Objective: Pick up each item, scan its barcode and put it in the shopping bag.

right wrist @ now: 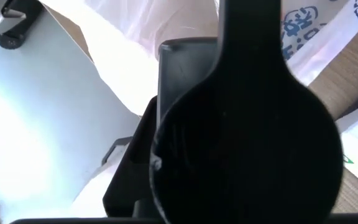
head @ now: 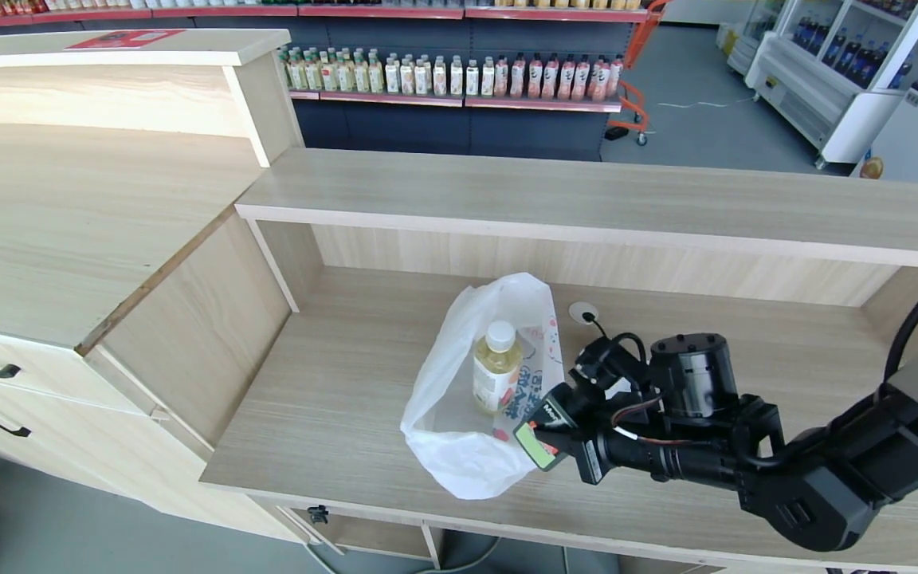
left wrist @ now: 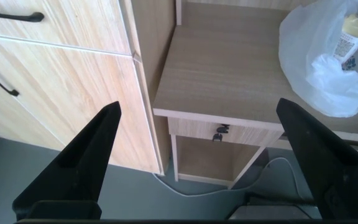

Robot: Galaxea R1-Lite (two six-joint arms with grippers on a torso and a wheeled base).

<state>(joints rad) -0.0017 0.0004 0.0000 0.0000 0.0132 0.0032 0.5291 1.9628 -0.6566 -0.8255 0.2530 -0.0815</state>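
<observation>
Right claw [head: 548, 430] grasps the black and green box beside the shopping bag [head: 459, 454]; left claw [left wrist: 199, 112] released. Best to bring the box over the bag and let go.

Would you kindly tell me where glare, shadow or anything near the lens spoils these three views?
Head view: even light, soft shadows; the right arm covers one edge of the bag. Left wrist view: the left gripper, jaws open, shows as two dark shapes against a bright counter. Right wrist view: a dark round part by the lens blocks the middle; the bag glares white.
</observation>
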